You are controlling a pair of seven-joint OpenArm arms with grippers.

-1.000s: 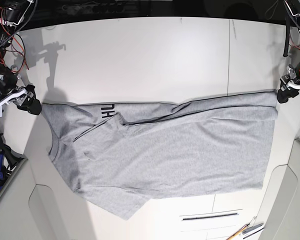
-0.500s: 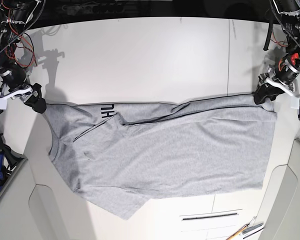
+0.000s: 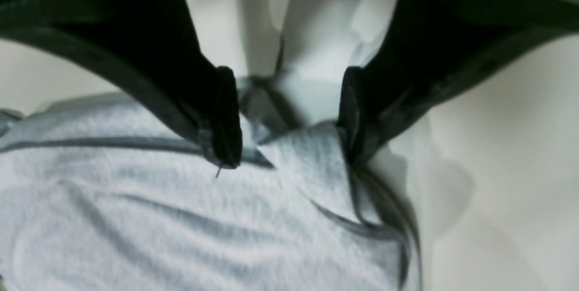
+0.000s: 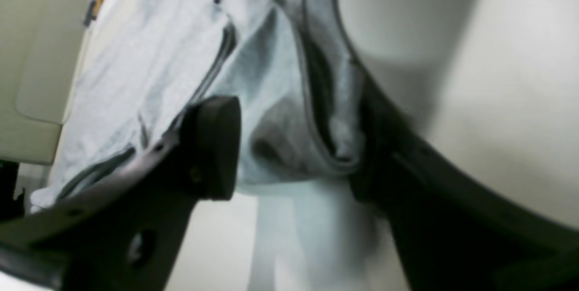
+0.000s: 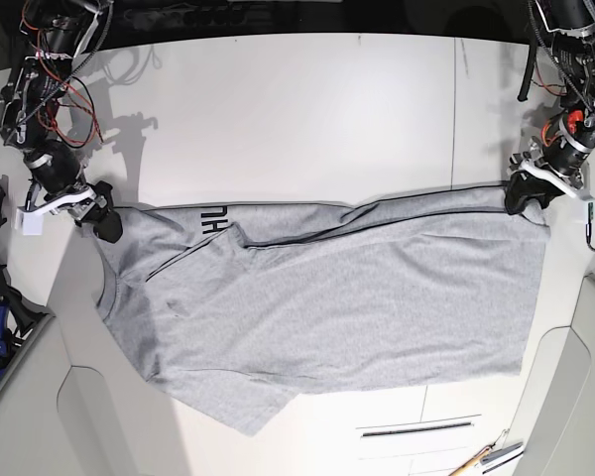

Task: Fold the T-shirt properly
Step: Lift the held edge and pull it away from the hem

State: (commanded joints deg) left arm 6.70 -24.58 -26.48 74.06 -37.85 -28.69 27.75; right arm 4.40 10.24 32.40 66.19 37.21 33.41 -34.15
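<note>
the right gripper (image 4: 294, 164) is at the left side of the desk (image 5: 307, 109), by the shirt's far left corner. its two fingers are wide apart. a bit of gray cloth pokes up in the gap, but i can't see both fingers squeezing it, so i think it has hold of nothing firmly.

the t-shirt (image 5: 357, 307) lies on the desk, in the middle and over toward the near edge. its long side goes left to right, and some black letters (image 5: 214, 219) show near its far edge. there is a fold along that far edge, and the near left part hangs out in a messy point.

the left gripper (image 3: 289, 119) is at the right side of the desk, by the shirt's far right corner. its fingers are apart too, with a lump of cloth between them. it doesn't look pinched yet.

the big thing for the next move is that each hand is right by its own far corner, and most of the shirt lies from there toward the near edge. i think both hands should pinch their corners next. one could miss a layer, and then the fold would go crooked.
</note>
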